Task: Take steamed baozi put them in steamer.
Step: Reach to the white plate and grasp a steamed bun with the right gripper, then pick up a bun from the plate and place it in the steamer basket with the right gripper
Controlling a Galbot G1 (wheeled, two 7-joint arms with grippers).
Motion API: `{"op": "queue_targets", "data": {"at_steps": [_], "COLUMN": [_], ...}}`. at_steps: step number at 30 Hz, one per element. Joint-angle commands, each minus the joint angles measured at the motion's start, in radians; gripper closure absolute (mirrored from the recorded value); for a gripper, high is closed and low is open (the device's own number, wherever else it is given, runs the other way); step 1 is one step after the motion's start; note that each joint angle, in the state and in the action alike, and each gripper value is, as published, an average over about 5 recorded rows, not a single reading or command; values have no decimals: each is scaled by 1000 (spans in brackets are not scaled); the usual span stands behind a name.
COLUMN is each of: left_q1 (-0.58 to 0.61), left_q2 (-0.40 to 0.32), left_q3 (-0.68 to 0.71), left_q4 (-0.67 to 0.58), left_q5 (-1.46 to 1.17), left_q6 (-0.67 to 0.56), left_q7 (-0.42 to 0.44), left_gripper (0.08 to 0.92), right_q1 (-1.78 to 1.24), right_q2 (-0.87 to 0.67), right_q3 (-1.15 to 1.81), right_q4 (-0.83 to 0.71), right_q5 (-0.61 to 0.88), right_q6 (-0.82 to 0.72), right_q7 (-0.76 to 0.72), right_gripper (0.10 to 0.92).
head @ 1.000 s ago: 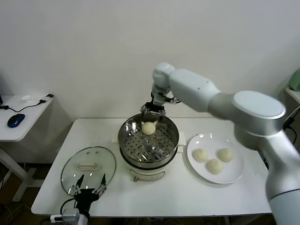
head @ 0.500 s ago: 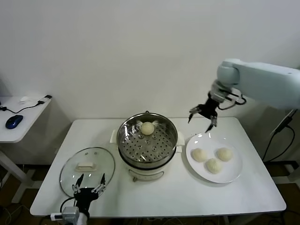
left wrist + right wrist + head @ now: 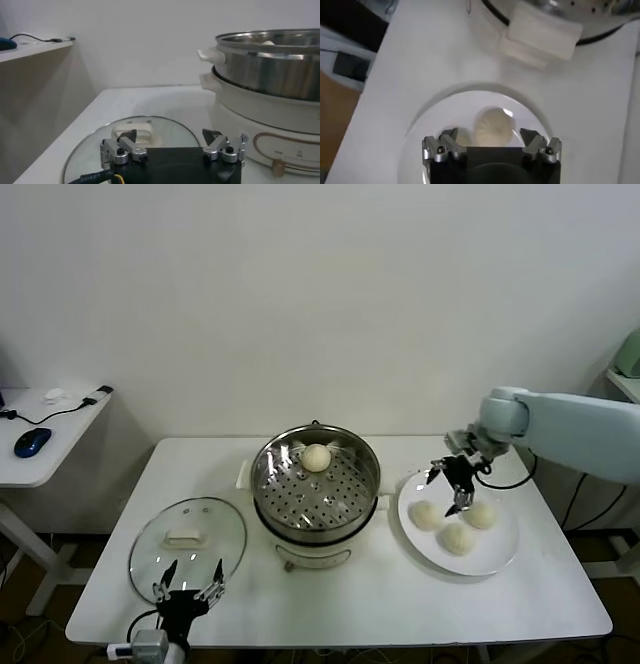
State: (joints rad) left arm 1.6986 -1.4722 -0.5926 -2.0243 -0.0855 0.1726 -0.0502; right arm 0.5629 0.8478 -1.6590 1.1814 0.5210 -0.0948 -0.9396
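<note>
White table (image 3: 380, 604): one baozi (image 3: 317, 457) in steamer (image 3: 316, 489), three on plate (image 3: 500, 556), both grippers (image 3: 452, 486) spread wide.

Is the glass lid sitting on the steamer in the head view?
No, the glass lid lies flat on the table to the robot's left of the open steamer, which holds one baozi.

The steamer (image 3: 316, 494) is shiny perforated steel on glossy white plastic; the buns (image 3: 457, 537) look smooth, matt dough; the lid (image 3: 188, 535) is clear glass.
</note>
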Motion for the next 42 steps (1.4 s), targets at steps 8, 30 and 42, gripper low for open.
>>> {"op": "queue_targets", "data": {"at_steps": [8,30,42], "left_q1": [5,6,16], "left_q2": [7,11,18], "left_q3": [1,5,19], "left_q4": [10,-2,-22], "left_q5": [-2,0,1], "left_q6": [-4,1,1], "left_q7": [1,-1,0], "left_gripper": [177,177,177], "right_q1": [-231,-81,592], "right_q2": [100,50,213], "right_q3": [166,159,-85], "right_q4": [-215,-98,72], "right_q5": [-59,-7,444], "right_q6": [-176,-149,-192], "right_q7": [36,-22,-125], "right_gripper": [203,421,423]}}
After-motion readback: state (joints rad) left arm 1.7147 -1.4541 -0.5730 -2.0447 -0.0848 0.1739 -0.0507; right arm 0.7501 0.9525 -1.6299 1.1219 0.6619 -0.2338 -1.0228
